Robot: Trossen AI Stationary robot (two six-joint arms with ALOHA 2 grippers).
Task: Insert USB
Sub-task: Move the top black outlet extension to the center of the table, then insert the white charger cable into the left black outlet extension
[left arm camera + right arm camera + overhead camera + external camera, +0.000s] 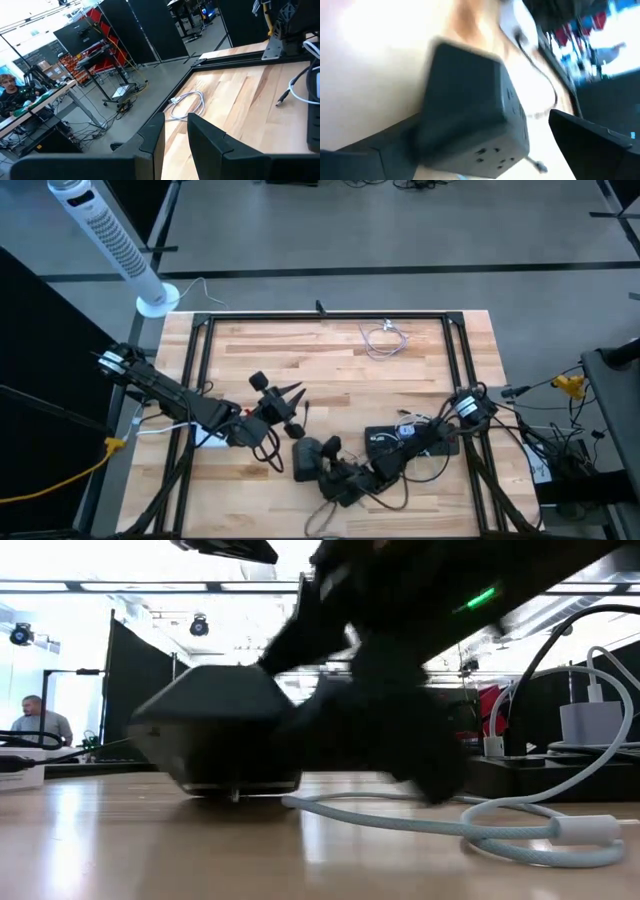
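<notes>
A dark power cube (306, 460) with sockets on its faces stands on the table's near middle, also seen in the low view (215, 730). My right gripper (327, 454) is open at the cube (470, 110), one finger on either side (485, 125). A white USB cable (500, 825) lies looped on the wood in front of the cube. Another white cable ends in a plug (281, 101) lying on the table. My left gripper (300, 402) hovers open left of the middle, holding nothing (175, 122). My right gripper has one finger (385, 147) lying against a side face of the power cube (427, 130), though blur keeps me from being sure that they touch. The other finger (585, 140) stands apart from the cube. The cube rests on the table.
A coiled white cable (385, 338) lies near the far edge, also in the left wrist view (187, 105). A black box (385, 442) with cables sits right of the cube. A white charger (585, 720) stands at the right. A black frame rims the table. A person sits beyond it.
</notes>
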